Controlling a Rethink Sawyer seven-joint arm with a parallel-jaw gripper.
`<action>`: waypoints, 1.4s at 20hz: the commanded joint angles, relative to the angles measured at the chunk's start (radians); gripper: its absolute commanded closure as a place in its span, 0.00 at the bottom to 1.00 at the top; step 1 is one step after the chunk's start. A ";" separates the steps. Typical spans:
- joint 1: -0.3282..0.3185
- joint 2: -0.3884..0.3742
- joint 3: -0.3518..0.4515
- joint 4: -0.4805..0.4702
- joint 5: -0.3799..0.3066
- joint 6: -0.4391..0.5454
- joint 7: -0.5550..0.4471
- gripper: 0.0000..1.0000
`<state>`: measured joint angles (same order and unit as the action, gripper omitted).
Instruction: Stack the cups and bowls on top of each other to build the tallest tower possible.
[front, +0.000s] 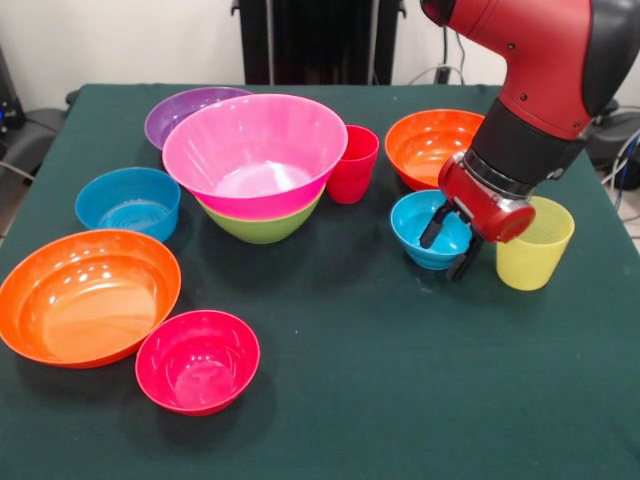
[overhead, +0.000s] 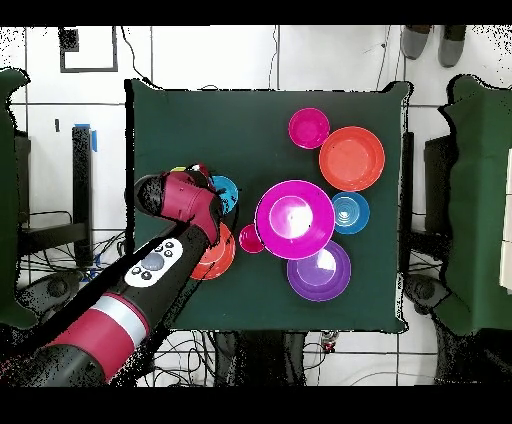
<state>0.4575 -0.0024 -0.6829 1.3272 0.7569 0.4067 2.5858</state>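
The tower is a large pink bowl nested in a green bowl at centre-left; from overhead the pink bowl hides the green one. A red cup stands beside it. My gripper is open, with one black finger inside a small blue bowl and the other outside its right wall. The yellow cup stands just to the right of the gripper. An orange bowl lies behind the blue one. From overhead the red wrist covers most of the small blue bowl.
A purple bowl sits behind the tower and a second blue bowl to its left. A wide orange bowl and a small red-pink bowl lie at the front left. The green cloth covers the table.
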 joint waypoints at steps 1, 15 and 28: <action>0.002 0.050 0.150 -0.017 -0.034 0.052 0.138 0.00; -0.009 0.038 0.152 -0.011 -0.042 0.053 0.119 0.00; -0.012 0.043 0.144 -0.022 -0.047 0.065 0.117 1.00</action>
<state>0.4570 -0.0121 -0.6848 1.3280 0.7567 0.4077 2.5858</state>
